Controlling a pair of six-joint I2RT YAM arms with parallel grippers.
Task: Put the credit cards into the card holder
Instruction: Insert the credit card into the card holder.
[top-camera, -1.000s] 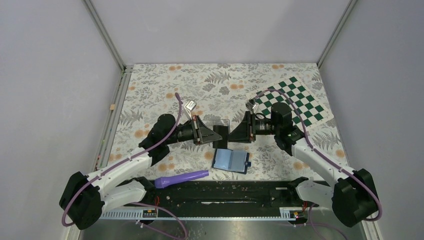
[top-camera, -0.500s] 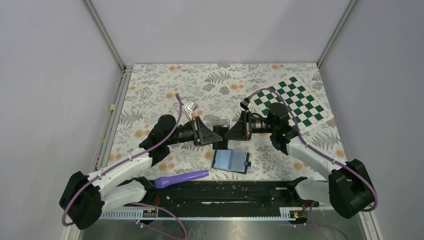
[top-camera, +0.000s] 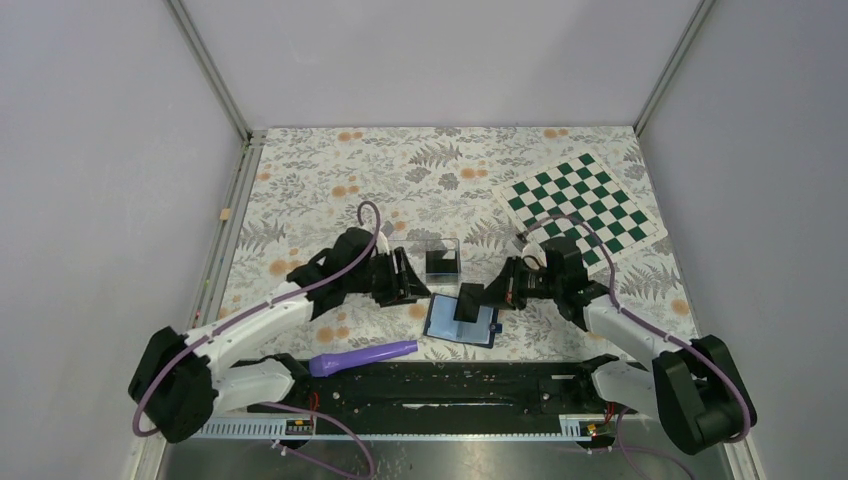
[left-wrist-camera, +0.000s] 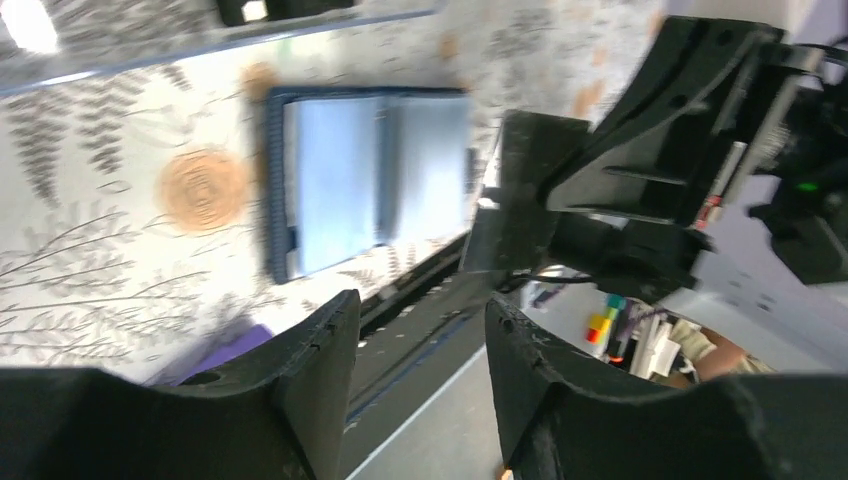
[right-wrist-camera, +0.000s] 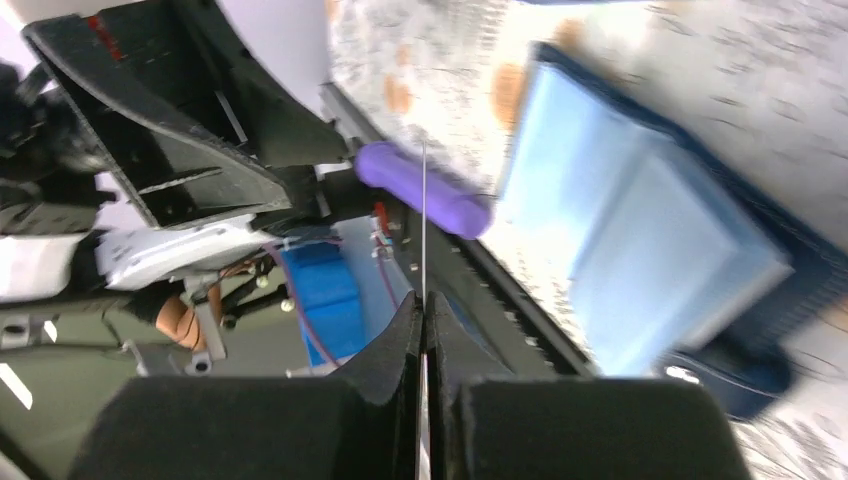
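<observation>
Card (top-camera: 467, 299) pinched edge-on in right gripper (top-camera: 480, 297), held just above open wallet (top-camera: 441, 322). Left gripper (top-camera: 420, 286) spread wide, empty, just left of wallet. Clear box (top-camera: 441, 262) behind wallet.

Plain grey walls (top-camera: 430, 60), floral tablecloth (top-camera: 330, 170), metal corner posts (top-camera: 208, 68), possibly aluminium, even light

Two grippers in play: left gripper (top-camera: 418, 285) and right gripper (top-camera: 480, 297). One thin near-black rectangular card (top-camera: 467, 301), pinched in the right gripper. One navy blue fold-over wallet (top-camera: 443, 325) just beneath it. Between the grippers, one clear plastic box (top-camera: 441, 250), dark contents uncountable. One purple plastic cylinder (top-camera: 362, 356), one green-and-white checkered board (top-camera: 585, 200).
</observation>
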